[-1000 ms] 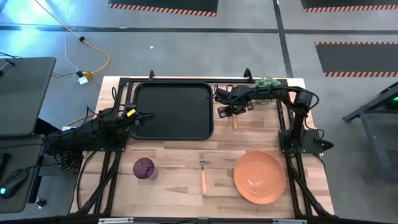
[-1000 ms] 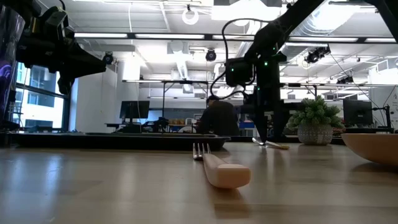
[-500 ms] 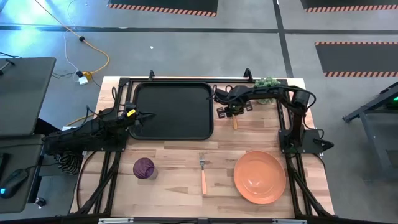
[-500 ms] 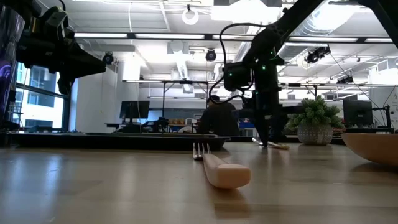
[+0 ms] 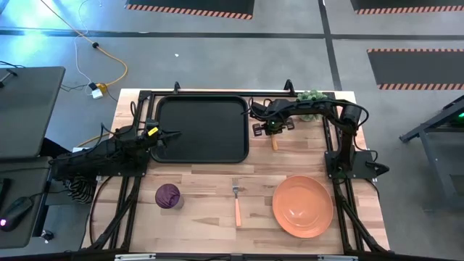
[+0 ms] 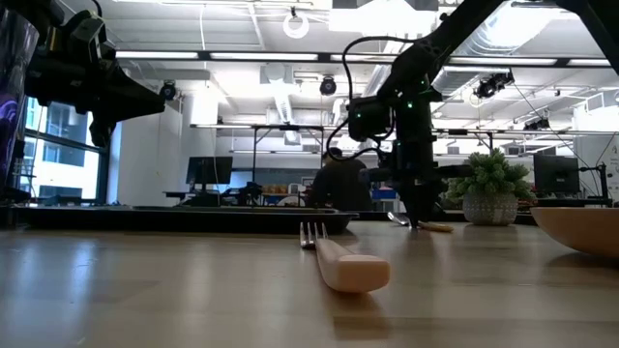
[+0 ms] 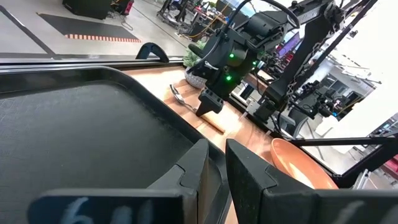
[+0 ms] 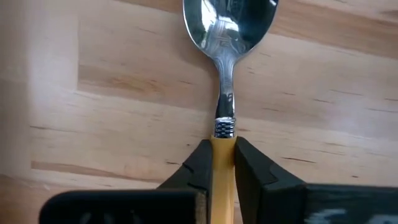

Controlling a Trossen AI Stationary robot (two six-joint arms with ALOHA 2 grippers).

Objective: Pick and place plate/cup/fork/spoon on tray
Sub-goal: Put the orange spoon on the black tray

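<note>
The spoon (image 8: 225, 74) lies on the wooden table just right of the black tray (image 5: 201, 129), silver bowl toward the far edge. My right gripper (image 8: 222, 163) stands over it, shut on its orange handle. My left gripper (image 7: 216, 167) hovers over the tray's left part with its fingers close together and nothing between them. The purple cup (image 5: 168, 196), the fork (image 5: 236, 204) and the orange plate (image 5: 302, 206) rest on the table's near half, untouched. My right gripper pinches the spoon's orange handle (image 8: 222, 146) between its two fingers, right behind the ribbed metal collar at the neck. The fingers (image 8: 200, 163) come from above, pointing down, one on each long side. The spoon lies flat on the table.
A small potted plant (image 5: 312, 96) stands at the far right corner, close behind my right arm. The tray's raised rim (image 7: 186, 127) runs beside the spoon. A person (image 6: 338, 186) sits in the room beyond the table. Bare wood lies between tray and plate.
My right gripper has come down a little onto the spoon and closed its fingers on the handle. The spoon stays where it lay on the table.
</note>
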